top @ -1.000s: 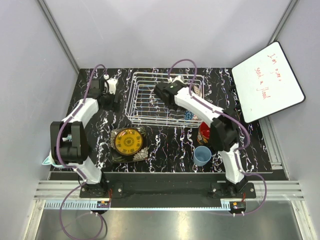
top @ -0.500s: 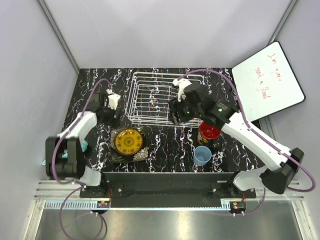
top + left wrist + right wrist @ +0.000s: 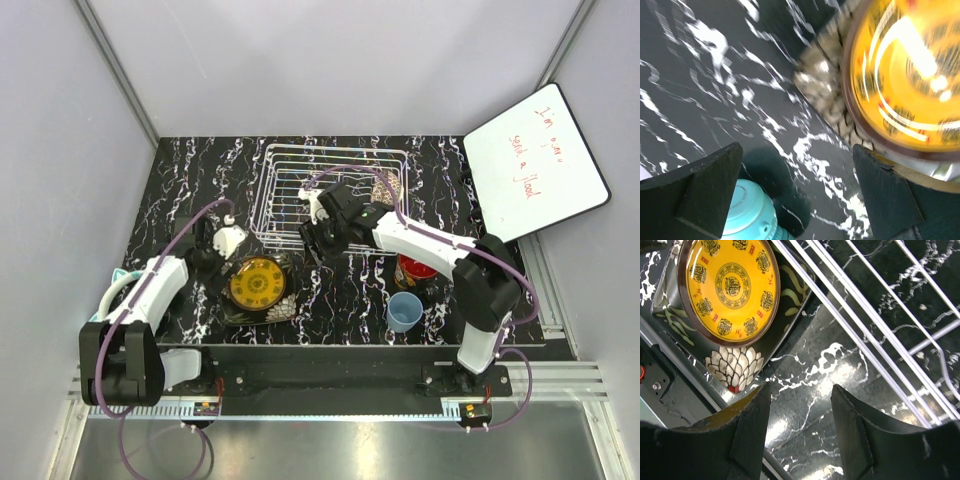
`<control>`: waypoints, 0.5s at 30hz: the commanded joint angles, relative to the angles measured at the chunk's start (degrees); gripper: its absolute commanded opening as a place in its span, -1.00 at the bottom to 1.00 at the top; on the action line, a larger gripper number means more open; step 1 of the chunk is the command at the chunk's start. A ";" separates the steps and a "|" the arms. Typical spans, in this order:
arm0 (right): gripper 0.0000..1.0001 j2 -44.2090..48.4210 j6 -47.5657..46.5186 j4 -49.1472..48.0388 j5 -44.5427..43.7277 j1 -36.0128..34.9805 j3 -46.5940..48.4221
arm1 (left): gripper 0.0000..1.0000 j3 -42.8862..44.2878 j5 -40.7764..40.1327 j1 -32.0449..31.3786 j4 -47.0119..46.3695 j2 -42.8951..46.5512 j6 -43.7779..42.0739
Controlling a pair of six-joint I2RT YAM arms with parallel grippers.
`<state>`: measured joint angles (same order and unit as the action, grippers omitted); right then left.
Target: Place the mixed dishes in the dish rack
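The yellow-orange round plate (image 3: 255,283) lies on the dark squarish plate (image 3: 262,310) at the front left of the table. My left gripper (image 3: 212,258) hovers open just left of them; in its wrist view (image 3: 795,192) tabletop and part of the teal headphones lie between the fingers, and the yellow plate (image 3: 905,75) is to the right. My right gripper (image 3: 310,240) is open over the table by the near-left corner of the dish rack (image 3: 285,165). Its wrist view (image 3: 800,425) shows bare table between the fingers, the yellow plate (image 3: 732,287), the dark plate (image 3: 735,367) and the rack wires (image 3: 880,315).
A red mug (image 3: 415,268) and a light-blue cup (image 3: 405,311) stand at the front right under my right arm. Teal headphones (image 3: 108,295) lie at the left table edge and show by my left finger (image 3: 747,210). A white board (image 3: 535,165) leans at the right.
My right gripper has swung from over the rack to its near-left corner, its jaws a little narrower. My left gripper has come from the back left down to beside the stacked plates.
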<state>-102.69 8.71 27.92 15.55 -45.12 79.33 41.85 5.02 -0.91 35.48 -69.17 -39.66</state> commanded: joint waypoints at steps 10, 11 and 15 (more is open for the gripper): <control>0.20 1.62 -0.45 -8.76 1.32 -0.05 -4.79 | 0.91 -5.02 -8.01 -0.06 -5.51 -0.09 -11.41; 0.20 1.71 -0.45 -8.94 1.24 -0.05 -4.97 | 0.91 -5.45 -8.00 -0.58 -6.47 -0.96 -10.88; 0.20 2.85 -0.54 -9.11 0.45 -0.05 -7.51 | 0.90 -5.90 -8.62 -3.13 -9.64 -4.57 -7.98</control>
<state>-103.57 8.62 21.63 16.64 -45.10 73.52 36.36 -1.69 -1.83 31.35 -70.78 -48.60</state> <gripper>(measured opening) 0.600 0.959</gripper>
